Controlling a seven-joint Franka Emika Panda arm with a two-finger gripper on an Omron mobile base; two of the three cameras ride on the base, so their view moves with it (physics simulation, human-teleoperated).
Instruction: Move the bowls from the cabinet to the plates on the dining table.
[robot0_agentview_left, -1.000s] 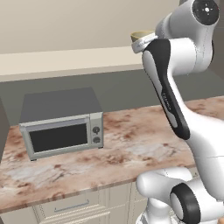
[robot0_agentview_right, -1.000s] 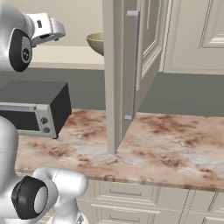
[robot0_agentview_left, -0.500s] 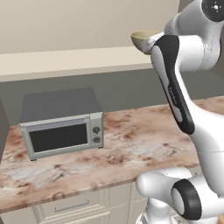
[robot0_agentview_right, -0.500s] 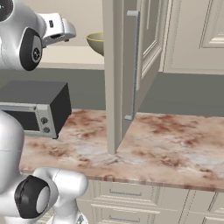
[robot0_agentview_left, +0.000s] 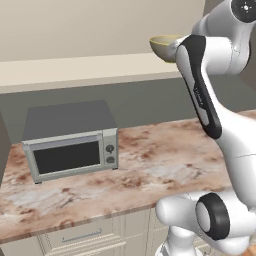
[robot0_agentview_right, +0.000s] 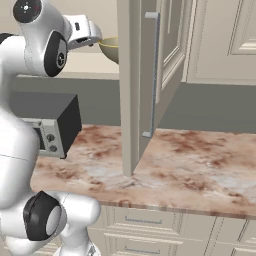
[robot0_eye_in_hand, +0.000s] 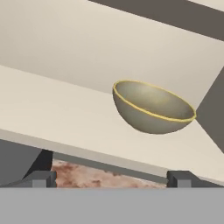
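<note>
The olive bowl is found upright on the cabinet shelf, near the shelf's front edge, with the door standing open beside it. The tool is held level with the shelf front, its jaws spread to full width and nothing between them. The bowl lies straight ahead of the tool and slightly toward the door side, apart from both fingertips. Being round, it presents no long axis; a rim grip is judged likely.

Compared with the earlier frames, the hand has advanced toward the bowl and now sits just beside it. The bowl itself is unmoved. The microwave stands on the table below.
</note>
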